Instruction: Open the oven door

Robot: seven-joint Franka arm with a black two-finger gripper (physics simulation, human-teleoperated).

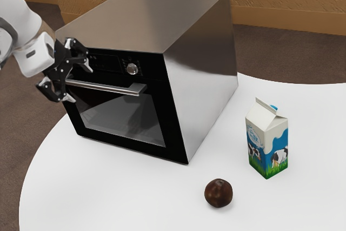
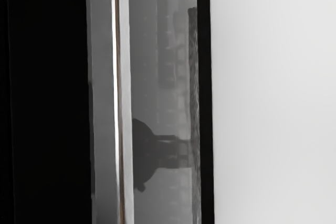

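Right up at the oven front, the black hand can be seen parked around the door handle, toward the exterior view's left end of the bar. It's pretty clearly released, with the two fingers spread apart, one above the bar and one below, and nothing's being gripped. The oven door is shut, basically flush with the front of the oven, its glass window set in a black frame, and a round silvery knob is mounted on the panel above. In the wrist view the handle is seen running straight across the door, with a dark shape showing in the glass beside it and the white worktop past the door's edge. As for the other stuff, a milk carton with cows printed on it is stood upright on the worktop, off to the exterior view's right of the oven, and a round, dark brown ball-like thing is set down near it, closer to the exterior camera. Both are kept apart from the oven.
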